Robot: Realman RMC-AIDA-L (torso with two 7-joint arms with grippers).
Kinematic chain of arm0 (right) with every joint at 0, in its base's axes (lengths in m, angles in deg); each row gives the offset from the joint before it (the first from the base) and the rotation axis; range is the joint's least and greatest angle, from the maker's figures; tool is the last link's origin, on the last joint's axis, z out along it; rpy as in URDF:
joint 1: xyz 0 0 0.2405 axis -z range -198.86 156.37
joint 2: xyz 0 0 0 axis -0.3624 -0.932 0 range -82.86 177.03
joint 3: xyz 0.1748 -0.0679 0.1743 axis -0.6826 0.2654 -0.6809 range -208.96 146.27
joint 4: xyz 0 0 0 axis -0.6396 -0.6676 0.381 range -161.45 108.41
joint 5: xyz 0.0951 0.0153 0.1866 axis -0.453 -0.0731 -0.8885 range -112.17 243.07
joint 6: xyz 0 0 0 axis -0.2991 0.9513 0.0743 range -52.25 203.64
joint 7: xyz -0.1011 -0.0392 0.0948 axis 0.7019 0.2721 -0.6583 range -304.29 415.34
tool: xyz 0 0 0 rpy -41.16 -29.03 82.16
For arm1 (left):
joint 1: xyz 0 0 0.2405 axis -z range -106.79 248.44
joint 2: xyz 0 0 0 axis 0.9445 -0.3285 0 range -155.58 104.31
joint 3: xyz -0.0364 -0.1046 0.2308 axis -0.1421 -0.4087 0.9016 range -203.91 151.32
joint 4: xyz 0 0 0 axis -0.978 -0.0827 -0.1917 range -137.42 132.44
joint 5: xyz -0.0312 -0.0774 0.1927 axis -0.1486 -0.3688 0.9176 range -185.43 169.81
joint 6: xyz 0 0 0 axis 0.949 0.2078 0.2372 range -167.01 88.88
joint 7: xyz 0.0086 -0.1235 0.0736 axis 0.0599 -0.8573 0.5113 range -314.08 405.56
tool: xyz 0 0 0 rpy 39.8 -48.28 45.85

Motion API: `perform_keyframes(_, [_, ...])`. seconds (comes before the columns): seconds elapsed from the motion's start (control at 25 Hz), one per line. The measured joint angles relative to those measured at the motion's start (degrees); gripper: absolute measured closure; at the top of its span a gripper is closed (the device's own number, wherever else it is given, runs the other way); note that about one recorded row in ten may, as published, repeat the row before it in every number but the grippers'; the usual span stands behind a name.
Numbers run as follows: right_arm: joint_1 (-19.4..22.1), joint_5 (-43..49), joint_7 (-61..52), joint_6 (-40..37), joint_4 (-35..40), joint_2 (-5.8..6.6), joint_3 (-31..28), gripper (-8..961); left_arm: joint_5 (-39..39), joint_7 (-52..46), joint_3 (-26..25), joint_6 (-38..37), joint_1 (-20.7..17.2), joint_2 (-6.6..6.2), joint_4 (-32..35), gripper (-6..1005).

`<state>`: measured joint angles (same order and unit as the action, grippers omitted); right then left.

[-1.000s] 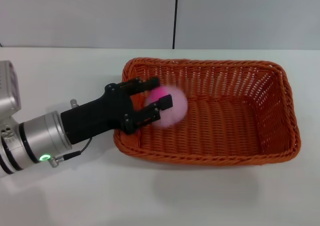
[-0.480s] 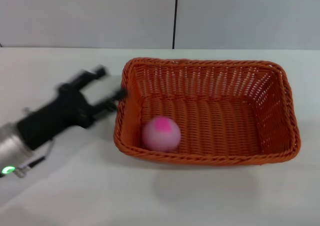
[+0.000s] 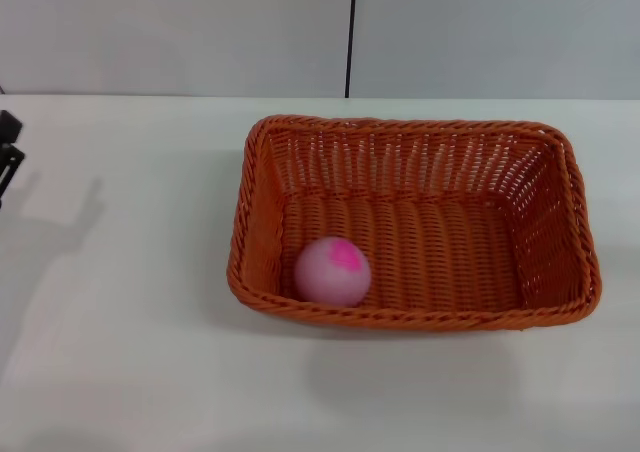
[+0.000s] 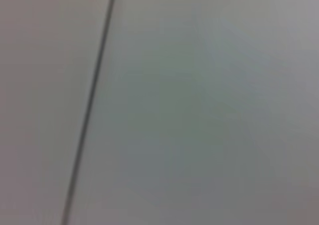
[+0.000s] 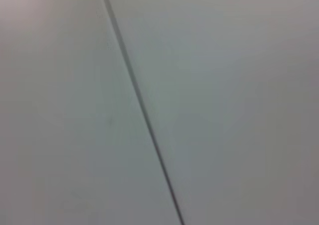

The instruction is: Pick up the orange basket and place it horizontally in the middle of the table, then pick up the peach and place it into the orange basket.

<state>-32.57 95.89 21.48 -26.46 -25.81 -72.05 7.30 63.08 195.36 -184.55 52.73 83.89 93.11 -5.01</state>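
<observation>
The orange basket (image 3: pixel 575 232) lies lengthwise across the white table (image 3: pixel 130 362), in the middle and a little to the right in the head view. The peach (image 3: pixel 333 271) rests on the basket's floor in its near left corner, against the front wall, magenta blotch facing up. Only the black fingertips of my left gripper (image 3: pixel 8 142) show, at the far left edge of the head view; they stand apart, open and empty, far from the basket. My right gripper does not appear in any view.
A grey wall with a dark vertical seam (image 3: pixel 351 32) rises behind the table. Both wrist views show only this wall and the seam (image 4: pixel 89 110) (image 5: pixel 139 100). A shadow of the left arm falls on the table's left side (image 3: pixel 50 232).
The peach was let go and has settled in the basket's near left corner. The left gripper has drawn back left, out of the basket to the picture's edge.
</observation>
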Motion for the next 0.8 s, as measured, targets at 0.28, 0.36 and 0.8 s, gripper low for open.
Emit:
perform_keyframes(0.28, [-2.41,1.54,13.12,1.86,-2.58,-0.13,0.46,396,-1.06,14.19,-3.13,-2.08,0.82,0.18,5.67,167])
perform_keyframes(0.36, [-2.76,1.54,13.34,1.79,-2.66,-0.13,0.46,396,-1.08,14.11,-3.86,-2.15,0.90,0.16,6.45,167])
perform_keyframes(0.8, [-4.58,1.56,12.95,2.59,-4.10,-0.02,0.81,395,-1.11,12.90,-5.54,-1.54,0.73,-0.05,7.48,167])
